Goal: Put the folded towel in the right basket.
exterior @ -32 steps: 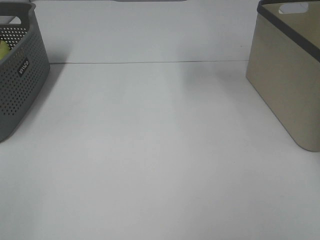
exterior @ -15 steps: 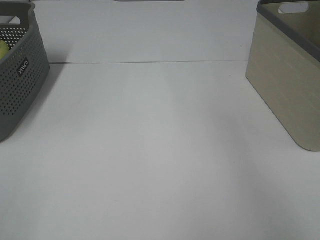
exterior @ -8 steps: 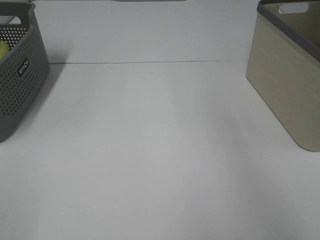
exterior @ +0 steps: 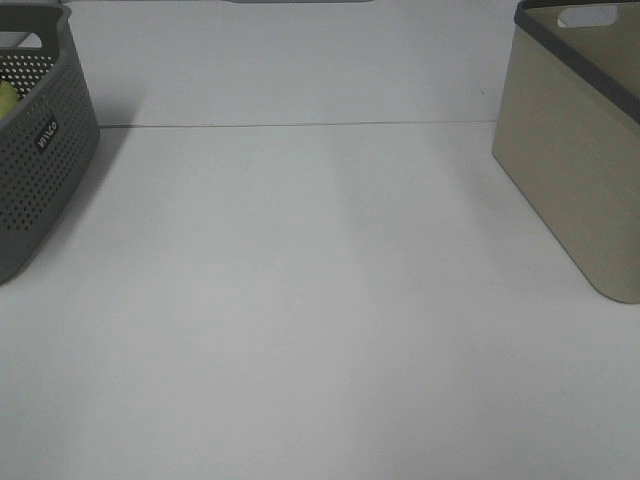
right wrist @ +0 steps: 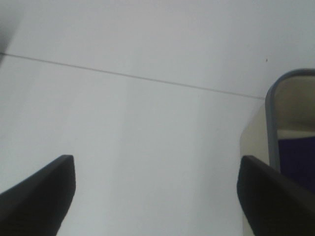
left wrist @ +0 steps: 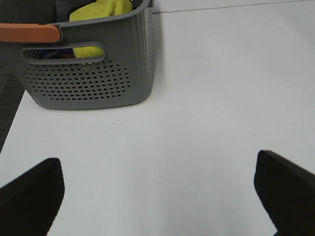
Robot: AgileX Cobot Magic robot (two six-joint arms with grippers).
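Observation:
The right basket point(exterior: 570, 170) is beige with a dark grey rim and stands at the table's right edge. In the right wrist view its corner point(right wrist: 273, 123) shows, with a dark blue thing point(right wrist: 298, 164) inside it; I cannot tell if this is the folded towel. No towel lies on the table. My right gripper point(right wrist: 156, 162) is open and empty, short of the basket. My left gripper point(left wrist: 158, 160) is open and empty above the bare table, facing the grey basket point(left wrist: 93, 73). Neither gripper shows in the exterior high view.
The grey perforated basket point(exterior: 35, 150) stands at the left edge and holds a yellow cloth point(left wrist: 101, 12) and darker items. An orange handle-like bar point(left wrist: 29, 33) lies across its rim. A thin seam point(exterior: 300, 125) crosses the white table at the back.
A faint shadow on the far middle of the table has faded. The baskets have not moved.

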